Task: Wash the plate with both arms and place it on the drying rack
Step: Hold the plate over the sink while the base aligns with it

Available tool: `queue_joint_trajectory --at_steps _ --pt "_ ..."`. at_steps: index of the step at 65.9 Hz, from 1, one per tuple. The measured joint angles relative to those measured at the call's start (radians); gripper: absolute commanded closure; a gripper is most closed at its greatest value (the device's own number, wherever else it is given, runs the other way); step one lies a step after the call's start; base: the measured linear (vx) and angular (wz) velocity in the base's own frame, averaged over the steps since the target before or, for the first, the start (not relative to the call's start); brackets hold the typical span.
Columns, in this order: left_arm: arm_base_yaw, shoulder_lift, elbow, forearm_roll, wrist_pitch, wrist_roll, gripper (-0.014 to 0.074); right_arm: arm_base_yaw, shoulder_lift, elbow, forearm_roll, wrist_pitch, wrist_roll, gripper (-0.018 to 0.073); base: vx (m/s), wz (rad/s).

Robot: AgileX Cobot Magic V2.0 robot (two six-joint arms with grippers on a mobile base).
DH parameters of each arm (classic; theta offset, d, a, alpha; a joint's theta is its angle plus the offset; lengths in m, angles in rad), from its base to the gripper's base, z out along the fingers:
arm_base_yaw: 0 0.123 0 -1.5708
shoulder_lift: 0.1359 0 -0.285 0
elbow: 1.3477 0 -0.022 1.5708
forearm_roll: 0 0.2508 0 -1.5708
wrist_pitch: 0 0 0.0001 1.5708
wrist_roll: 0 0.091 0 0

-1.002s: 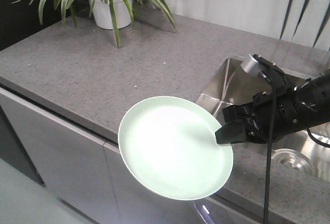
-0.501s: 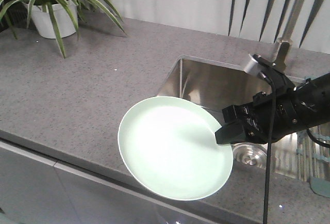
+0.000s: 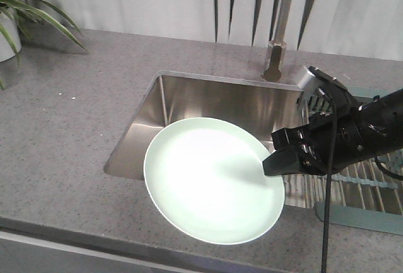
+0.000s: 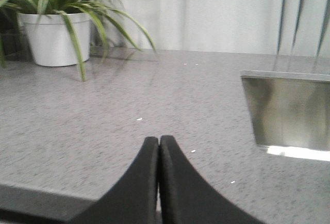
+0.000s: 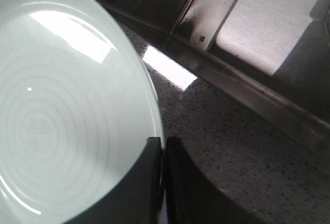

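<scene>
The right claw (image 3: 272, 163), clamped on the rim of the plate (image 3: 208, 182), holds it over the sink (image 3: 220, 100), seemingly for washing; the left claw (image 4: 159, 172) hangs closed, empty, above the bench (image 4: 77, 115).

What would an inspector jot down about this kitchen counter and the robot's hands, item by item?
Surface: grey speckled stone countertop with a sunken stainless steel sink.
Job's things: round pale mint-green plate held over the sink's front edge; grey-green drying rack with metal bars right of the sink.
Clutter: nothing seen.
Grippers: right gripper clamped on the plate's rim; left gripper shut and empty above the countertop.
Cables: black cable hangs from the right arm.
Surroundings: tall metal tap behind the sink; green plant in a white pot; pale backdrop.
</scene>
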Motion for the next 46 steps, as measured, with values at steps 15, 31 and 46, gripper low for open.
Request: queue_joint_trajectory --at_steps 15,31,46 --pt "0.000 0.000 0.000 0.000 0.000 0.000 0.0603 0.000 0.000 0.000 0.000 0.000 0.000 0.0568 0.03 -0.30" --pt "0.000 0.000 0.000 0.000 0.000 0.000 0.0603 0.000 0.000 0.000 0.000 0.000 0.000 0.0568 0.03 -0.26" --pt "0.000 0.000 0.000 0.000 0.000 0.000 0.0603 0.000 0.000 0.000 0.000 0.000 0.000 0.0568 0.02 -0.20"
